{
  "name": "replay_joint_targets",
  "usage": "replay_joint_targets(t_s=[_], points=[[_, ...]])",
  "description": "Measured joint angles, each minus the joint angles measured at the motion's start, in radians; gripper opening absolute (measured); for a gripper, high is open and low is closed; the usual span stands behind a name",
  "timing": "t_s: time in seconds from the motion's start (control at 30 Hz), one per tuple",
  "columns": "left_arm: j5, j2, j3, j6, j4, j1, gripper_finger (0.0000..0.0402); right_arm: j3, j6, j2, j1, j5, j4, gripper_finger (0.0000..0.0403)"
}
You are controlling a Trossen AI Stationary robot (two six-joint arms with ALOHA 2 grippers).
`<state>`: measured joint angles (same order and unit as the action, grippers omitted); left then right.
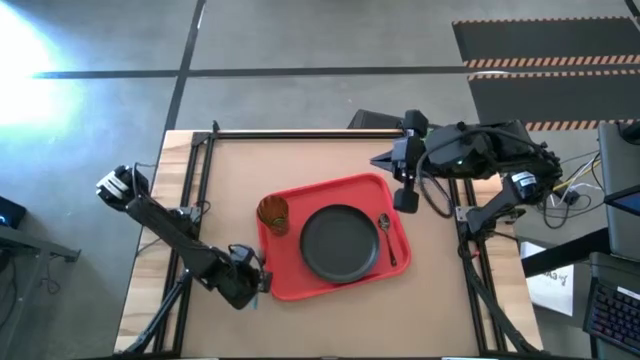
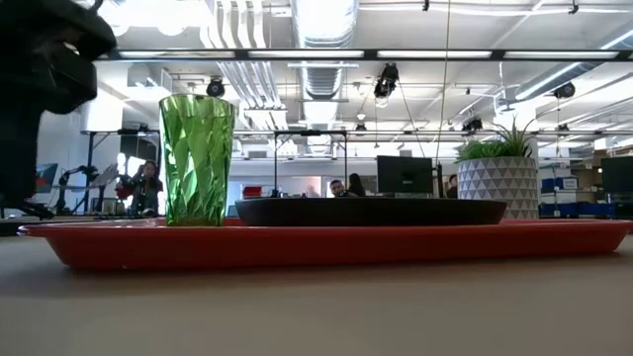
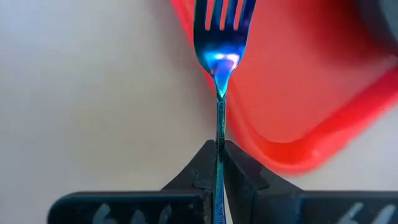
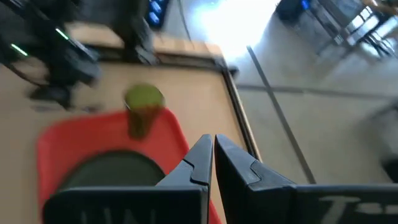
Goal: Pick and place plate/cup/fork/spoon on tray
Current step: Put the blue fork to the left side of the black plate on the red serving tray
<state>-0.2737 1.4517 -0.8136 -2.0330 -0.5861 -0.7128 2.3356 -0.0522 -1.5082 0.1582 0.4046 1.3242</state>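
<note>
The slim fork (image 3: 219, 62), silvery tines w/ a bluish sheen and a thin handle, is pinched edge-on between the left gripper (image 3: 219, 149) fingers, which are clamped tight on the handle. Its long axis runs straight out from the fingertips, tines leading, and the tines sit right over the rounded corner rim of the bright red plastic tray (image 3: 292, 124), so the fork is at the tray's near-left corner, half over the rim, half over the tan tabletop (image 3: 93, 93). In the high view the left gripper (image 1: 250, 283) is at that same corner, far nearer than the other arm. That's the relation the next move turns on, in my judgement: the fork points into the tray, so a short push along its own axis should put it over the red floor before release. Already on the tray: the round matte black plate (image 1: 340, 242) mid-tray, the small translucent green tumbler cup (image 1: 274, 213) at its left, the small dark metallic spoon (image 1: 386, 237) along the plate's right side. The fork looks like the last item. The right gripper (image 4: 211, 146) is moving w/ fingers pressed together, empty, raised off the tray's far-right corner. A white pot w/ a green plant (image 2: 498, 178) stands beyond the tray in the low view.
</note>
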Motion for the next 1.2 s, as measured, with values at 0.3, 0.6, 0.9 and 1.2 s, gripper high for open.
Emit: replay_joint_targets(t_s=[0.3,0.6,0.9,1.2], points=[[-0.025,-0.018,-0.02,0.039,0.001,-0.014,0.0,-0.101,0.221,-0.048,-0.001,0.033,0.247,0.0009],[-0.024,-0.023,-0.018,0.058,0.002,-0.031,0.0,-0.455,0.284,-0.068,0.031,-0.192,0.084,0.0009],[-0.024,-0.023,-0.019,0.057,0.002,-0.04,0.0,-0.786,0.295,-0.074,0.077,-0.253,-0.245,0.0009],[-0.07,-0.026,-0.024,0.058,0.063,-0.04,0.0,-0.906,0.342,-0.073,0.031,-0.248,-0.365,0.0009]])
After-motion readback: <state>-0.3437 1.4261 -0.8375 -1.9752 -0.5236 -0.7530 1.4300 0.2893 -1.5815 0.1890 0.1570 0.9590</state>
